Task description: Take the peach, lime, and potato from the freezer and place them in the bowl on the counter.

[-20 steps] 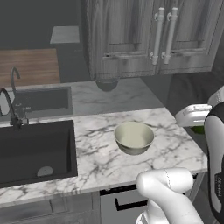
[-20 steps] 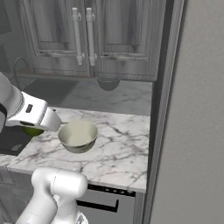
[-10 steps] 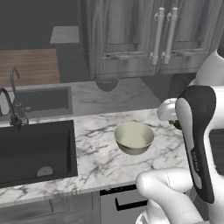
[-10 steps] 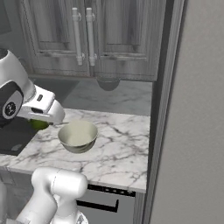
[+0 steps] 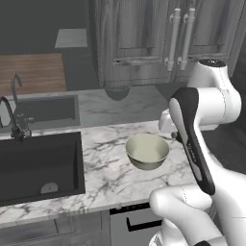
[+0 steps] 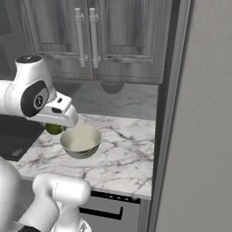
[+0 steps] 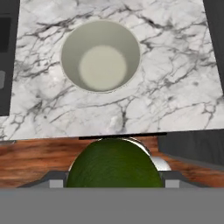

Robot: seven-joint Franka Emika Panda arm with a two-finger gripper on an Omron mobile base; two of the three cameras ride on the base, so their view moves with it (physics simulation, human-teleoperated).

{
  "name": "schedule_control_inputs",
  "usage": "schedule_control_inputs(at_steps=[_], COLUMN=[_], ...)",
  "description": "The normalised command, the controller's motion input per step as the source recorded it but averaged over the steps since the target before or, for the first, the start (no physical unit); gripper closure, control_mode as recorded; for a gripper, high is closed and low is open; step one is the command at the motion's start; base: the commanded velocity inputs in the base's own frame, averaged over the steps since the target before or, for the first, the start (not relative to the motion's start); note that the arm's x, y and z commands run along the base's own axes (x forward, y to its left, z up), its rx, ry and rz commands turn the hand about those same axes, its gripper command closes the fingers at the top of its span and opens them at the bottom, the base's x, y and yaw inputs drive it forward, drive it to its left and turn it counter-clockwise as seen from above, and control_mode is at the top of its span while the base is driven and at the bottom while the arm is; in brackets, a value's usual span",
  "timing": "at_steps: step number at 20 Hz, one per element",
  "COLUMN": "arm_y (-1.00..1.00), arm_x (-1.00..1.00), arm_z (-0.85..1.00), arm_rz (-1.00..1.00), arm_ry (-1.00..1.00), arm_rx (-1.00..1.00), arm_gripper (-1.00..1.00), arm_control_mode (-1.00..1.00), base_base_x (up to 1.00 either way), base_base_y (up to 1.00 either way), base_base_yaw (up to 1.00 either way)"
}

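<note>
hand view: gripper (image 7: pixel 114 183) clamps round dimpled lime (image 7: pixel 114 164) beside glossy bowl (image 7: pixel 70 43).

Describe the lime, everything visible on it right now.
The lime is a round, dark-to-bright green fruit with a finely textured skin. In the hand view it sits right at the gripper, held between the jaws and looming large at the bottom. In the right base view a sliver of it peeks out under the white hand, just left of the bowl. It hangs in the air above the counter, not yet over the bowl's opening. The bowl is empty.
</note>
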Motion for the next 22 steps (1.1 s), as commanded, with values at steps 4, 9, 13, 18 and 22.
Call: schedule_control_inputs(at_steps=[4, 9, 13, 18, 22], arm_y=[0.0, 0.0, 0.0, 0.0, 0.02], arm_x=[0.4, 0.33, 0.38, 0.36, 0.34], arm_z=[-0.61, -0.48, -0.45, -0.37, -0.34], arm_rz=[0.0, 0.0, 0.0, 0.0, 0.0], arm_ry=[0.06, 0.02, 0.0, 0.0, 0.0], arm_rx=[0.0, 0.0, 0.0, 0.0, 0.0], arm_gripper=[1.0, 1.0, 1.0, 1.0, 1.0], arm_control_mode=[-1.0, -1.0, -1.0, -1.0, -1.0], base_base_x=[0.0, 0.0, 0.0, 0.0, 0.0], base_base_y=[0.0, 0.0, 0.0, 0.0, 0.0], base_base_yaw=[0.0, 0.0, 0.0, 0.0, 0.0])
